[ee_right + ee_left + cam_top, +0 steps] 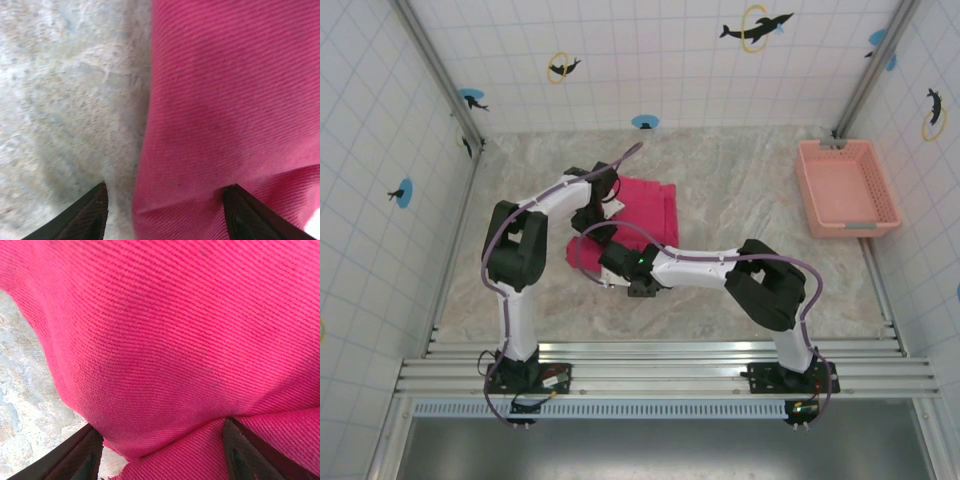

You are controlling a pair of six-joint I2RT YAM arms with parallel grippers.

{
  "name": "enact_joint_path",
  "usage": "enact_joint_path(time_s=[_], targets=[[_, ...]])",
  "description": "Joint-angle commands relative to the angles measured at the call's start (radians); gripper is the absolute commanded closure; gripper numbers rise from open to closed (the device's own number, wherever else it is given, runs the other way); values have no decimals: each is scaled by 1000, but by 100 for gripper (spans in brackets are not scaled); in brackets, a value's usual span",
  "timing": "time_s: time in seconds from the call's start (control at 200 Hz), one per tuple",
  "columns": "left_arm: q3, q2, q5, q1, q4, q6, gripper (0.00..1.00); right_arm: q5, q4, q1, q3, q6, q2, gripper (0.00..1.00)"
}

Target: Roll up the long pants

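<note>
- The long pants (650,205) lay folded into a compact bright pink-red bundle on the marbled worktop (750,230). They sat a little left of its centre, about midway between the near and far edges.
- A smaller part of the cloth stuck out toward the near-left side of the bundle, partly hidden under the two wrists in the top view.
- The left arm (515,250) reached in from the left edge side, its wrist bent down over the left part of the bundle.
- The left jaws stood wide apart. In the left wrist view the dark fingers (75,460) framed the pants (175,340), and a creased fold of cloth rose between them. A strip of bare worktop (25,390) showed to the left of the cloth.
- The right arm (760,285) stretched across from the right, its wrist at the near side of the bundle and close to the left wrist.
- The right jaws were also spread open. In the right wrist view one finger (80,215) hung over bare worktop (65,100) and the other over the pants (225,100), so the cloth's edge ran between them.
- Whether any fingertip actually touched the cloth could not be told.
- A pale pink plastic basket (847,190) stood against the right edge, near the far-right corner and well apart from the pants.
</note>
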Motion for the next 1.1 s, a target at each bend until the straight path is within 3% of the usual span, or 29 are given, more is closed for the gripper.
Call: enact_joint_path(time_s=[0.0, 0.17, 0.335, 0.626, 0.796, 1.096], targets=[[-52, 28, -8, -7, -39, 32, 36, 59, 113, -7, -48, -75, 78, 39], [-62, 24, -7, -7, -35, 33, 35, -9, 51, -30, 13, -112, 139, 72], [-70, 12, -11, -8, -31, 46, 36, -113, 1, -48, 60, -140, 177, 89], [-16, -21, -70, 3, -83, 59, 29, -513, -338, -88, 256, -101, 165, 95], [60, -67, -89, 21, -161, 50, 25, -835, -614, -117, 419, -24, 186, 95], [155, -103, -124, 42, -263, 61, 22, -1291, -764, -266, 574, 97, 268, 94]])
